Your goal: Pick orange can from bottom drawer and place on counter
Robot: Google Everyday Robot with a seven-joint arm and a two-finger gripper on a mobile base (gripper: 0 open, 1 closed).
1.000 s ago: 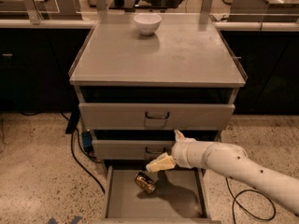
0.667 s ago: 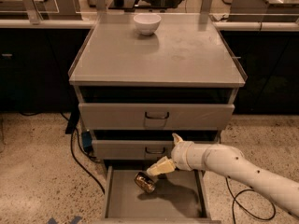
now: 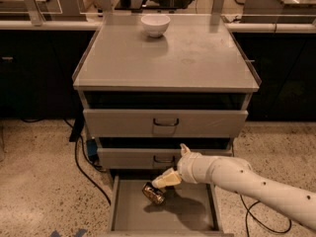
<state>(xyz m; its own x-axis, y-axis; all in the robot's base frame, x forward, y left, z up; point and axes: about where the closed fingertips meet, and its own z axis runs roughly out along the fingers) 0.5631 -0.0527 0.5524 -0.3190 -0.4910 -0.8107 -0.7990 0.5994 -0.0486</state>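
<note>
**Gripper at the can, bottom drawer open**

My gripper (image 3: 165, 179) is low in the frame at centre-bottom, over the back part of the bottom drawer (image 3: 192, 216). Its cream tip points down-left at the orange can (image 3: 154, 193). The tip is right at the can's upper-right edge and looks like it's touching, but I can't say for sure. The gripper is open and has no grip on the can. My white arm (image 3: 247, 181) comes in from the lower-right corner and crosses in front of the drawer's right side.

The can lies tilted on the drawer floor, left of centre and near the back, w/ a shadow spreading right over the grey floor. The drawer is pulled out toward the bottom edge of the frame.

Above it are the middle drawer (image 3: 123, 158) and top drawer (image 3: 207, 122), both grey, each w/ a dark pull handle at centre and a dark gap above. The counter (image 3: 197, 53) fills the upper-middle of the frame: flat grey metal w/ low rims left & right. A white bowl (image 3: 155, 24) sits upright near its far edge, about centre.

Room: speckled beige floor (image 3: 34, 181) on either side of the cabinet, and a black cable (image 3: 84, 167) running down the floor left of the drawers. Dark-fronted counters (image 3: 34, 73) stand behind at left & right, w/ glass panels along the top of the frame.
</note>
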